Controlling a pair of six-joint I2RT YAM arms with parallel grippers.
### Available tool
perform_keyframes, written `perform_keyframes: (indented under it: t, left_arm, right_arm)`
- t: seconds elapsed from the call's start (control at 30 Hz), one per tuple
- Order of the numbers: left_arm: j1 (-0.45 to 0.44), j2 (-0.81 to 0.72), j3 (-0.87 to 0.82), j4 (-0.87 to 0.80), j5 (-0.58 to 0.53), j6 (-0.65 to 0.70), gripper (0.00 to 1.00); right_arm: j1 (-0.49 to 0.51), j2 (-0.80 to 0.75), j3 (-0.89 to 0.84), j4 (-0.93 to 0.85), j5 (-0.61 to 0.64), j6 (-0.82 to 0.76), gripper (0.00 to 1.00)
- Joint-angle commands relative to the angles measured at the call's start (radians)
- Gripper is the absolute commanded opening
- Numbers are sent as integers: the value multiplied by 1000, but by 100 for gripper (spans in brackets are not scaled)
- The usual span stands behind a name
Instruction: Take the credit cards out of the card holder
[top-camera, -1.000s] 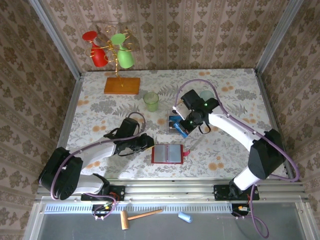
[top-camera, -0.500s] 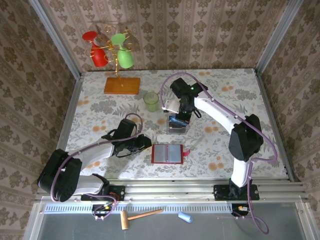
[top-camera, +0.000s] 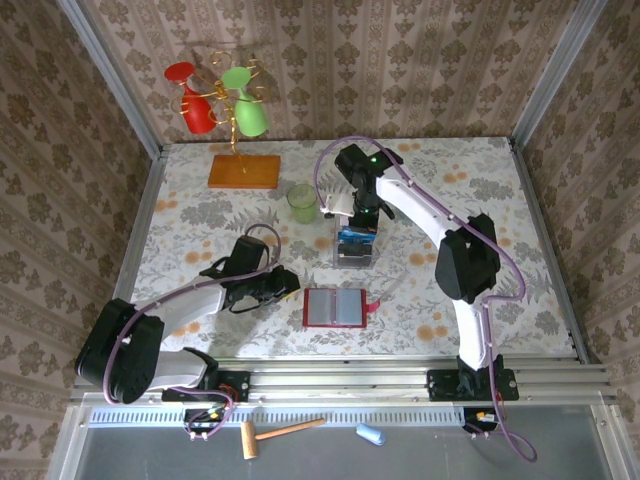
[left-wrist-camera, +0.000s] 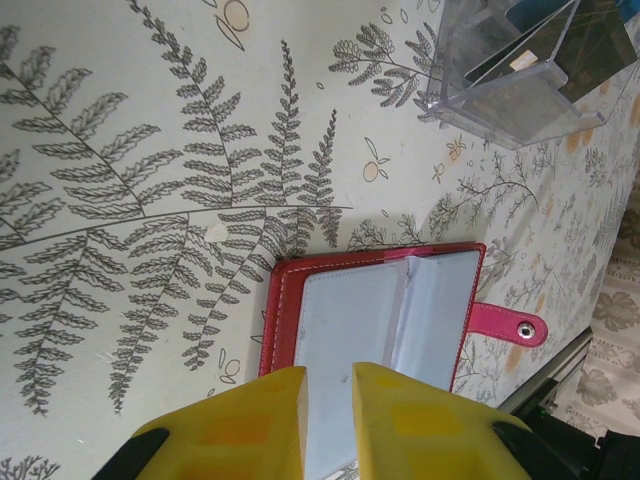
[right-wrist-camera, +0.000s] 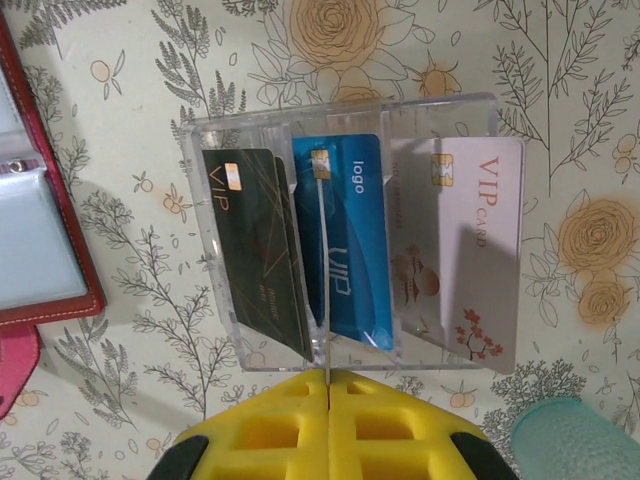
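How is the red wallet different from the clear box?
The red wallet lies open, no card showing in its grey pockets; the clear box holds dark cards, a blue card and a pale card. The wallet has a snap tab; the box has none. Both sit on the table.

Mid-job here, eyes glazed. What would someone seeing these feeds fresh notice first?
The red card holder lies open near the table's front edge, grey pockets up, with the left tool hovering at its edge. Just behind it a clear tray holds credit cards in three slots, dark, blue and pale pink, with the right tool shut at its rim. At the back left, a gold stand carries red and green glasses.
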Motion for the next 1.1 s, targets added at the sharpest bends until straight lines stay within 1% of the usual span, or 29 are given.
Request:
perform_keyframes:
  t: [0.0, 0.27, 0.67, 0.77, 0.83, 0.9, 0.97, 1.07]
  left_arm:
    - [13, -13, 1, -9, 11, 29, 20]
    - [28, -4, 0, -5, 16, 30, 20]
    - [34, 7, 1, -5, 24, 32, 20]
    - [35, 7, 0, 0, 25, 27, 20]
    - [35, 9, 4, 0, 28, 28, 20]
    - [35, 9, 8, -1, 33, 32, 20]
    - [35, 10, 11, -5, 36, 33, 20]
    - [33, 12, 13, -3, 39, 35, 21]
  right_arm:
    - [-6, 45, 62, -74, -4, -51, 0]
    - [-13, 130, 152, -118, -54, -68, 0]
    - [-17, 214, 162, -149, -107, -68, 0]
    - [-19, 212, 165, -134, -89, -56, 6]
    - [-21, 192, 165, -106, -70, -40, 15]
    - [-23, 167, 165, -81, -57, -26, 19]
    - [-24, 132, 162, -59, -45, -14, 22]
    - [-25, 68, 135, -11, -20, 11, 23]
